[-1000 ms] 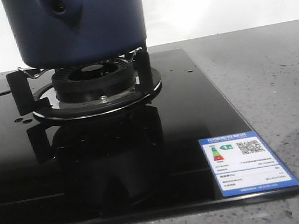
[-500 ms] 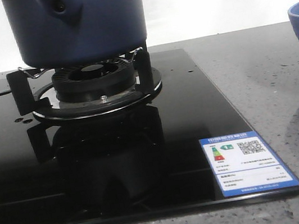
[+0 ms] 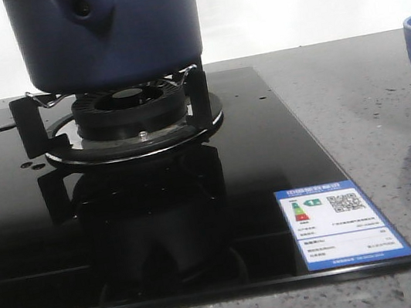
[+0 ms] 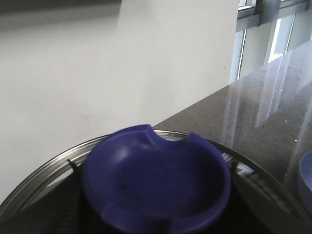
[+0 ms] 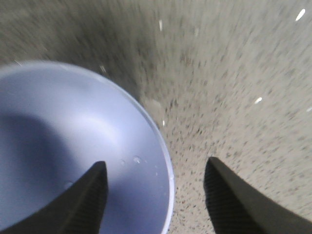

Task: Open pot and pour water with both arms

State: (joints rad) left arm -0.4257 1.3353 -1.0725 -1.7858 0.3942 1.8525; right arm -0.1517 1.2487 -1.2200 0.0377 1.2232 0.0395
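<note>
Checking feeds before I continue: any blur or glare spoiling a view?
Right wrist view: countertop streaked with motion blur, bowl soft. Left wrist view: pot out of focus, window glare on the counter. Front view: sharp, glossy hob mirrors the burner.

Daylight is streaming from windows (image 4: 273,39), glaring off the counter (image 4: 253,112). The glossy cooktop (image 3: 159,208) is mirroring the burner. The right wrist view is smearing with motion blur.
</note>
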